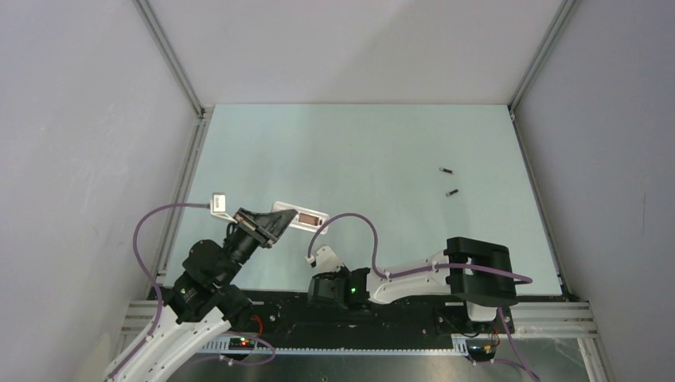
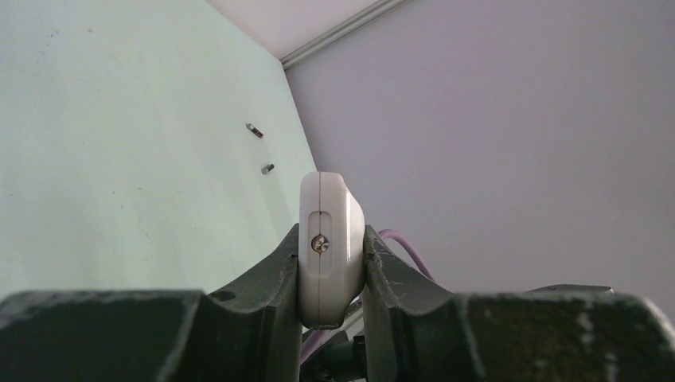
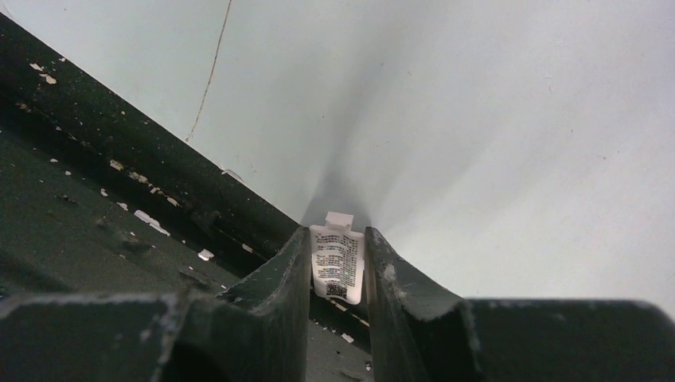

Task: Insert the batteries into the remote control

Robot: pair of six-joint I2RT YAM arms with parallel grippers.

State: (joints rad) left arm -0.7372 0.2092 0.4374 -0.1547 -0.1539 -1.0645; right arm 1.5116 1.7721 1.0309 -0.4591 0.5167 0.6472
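Two batteries [image 1: 453,192]: lying loose and a little apart on the far right of the table [image 1: 358,151], well away from both arms
Remote control [image 1: 306,216]: at the near left, held roughly flat, its recess showing dark from above
Left gripper [image 2: 330,253]: clamped narrowly on the handset's two broad faces
Right gripper [image 3: 337,240]: low at the near middle, jaws drawn in on a small printed cover plate [image 3: 337,269]
Step in hand: the compartment looks uncovered and the cover is off, so loading has probably not begun
Next move: likely carry the cover to the handset with the right arm while the left arm keeps the recess presented
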